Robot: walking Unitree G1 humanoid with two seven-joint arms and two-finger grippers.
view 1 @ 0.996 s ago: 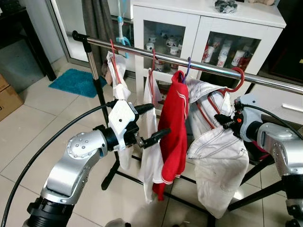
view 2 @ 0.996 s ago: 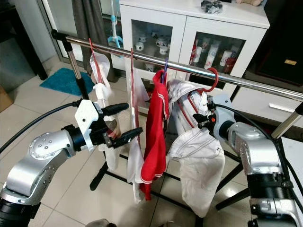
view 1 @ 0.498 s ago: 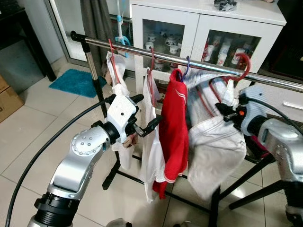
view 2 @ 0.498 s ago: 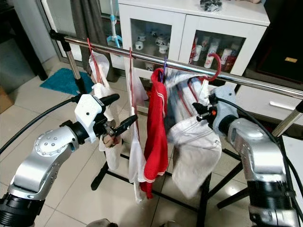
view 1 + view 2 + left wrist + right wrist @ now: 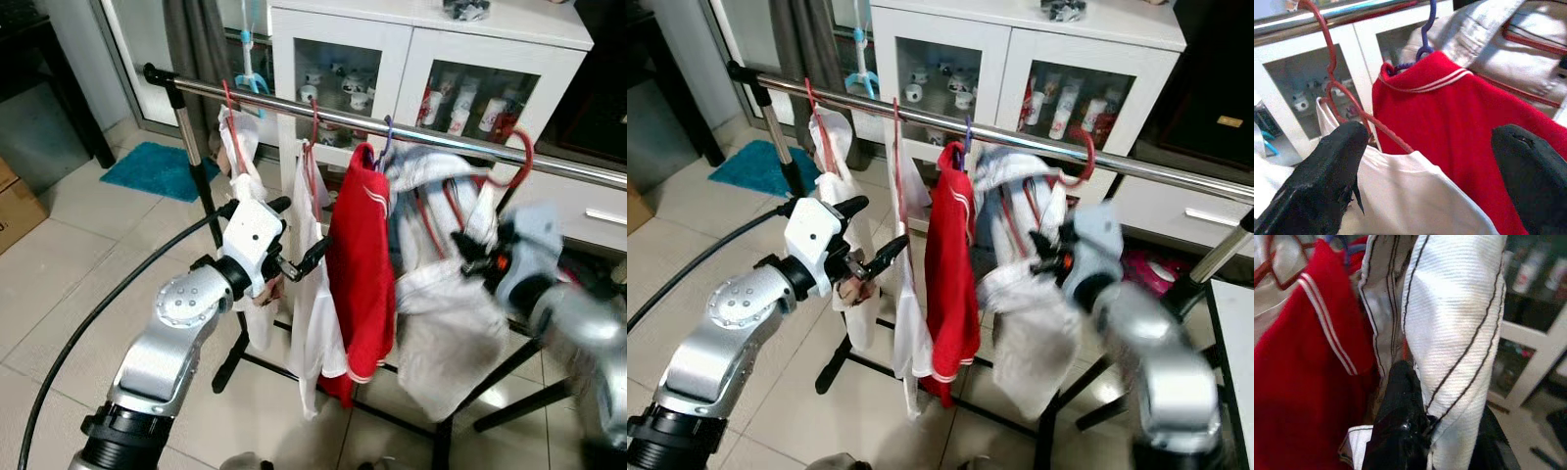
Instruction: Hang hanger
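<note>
A red hanger (image 5: 495, 168) with a white garment (image 5: 453, 323) is held in front of the metal rail (image 5: 411, 135), beside a red shirt (image 5: 358, 264). The blurred right claw (image 5: 468, 257) seems to pinch that white cloth; its wrist view shows black fingers (image 5: 1400, 431) closed on fabric. The left claw (image 5: 294, 235) hovers spread apart near a white shirt (image 5: 315, 323).

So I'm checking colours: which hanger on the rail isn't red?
The purple hanger, carrying the red top. The other hooks on the rail are red, as is the hanger with the white garment.
</note>
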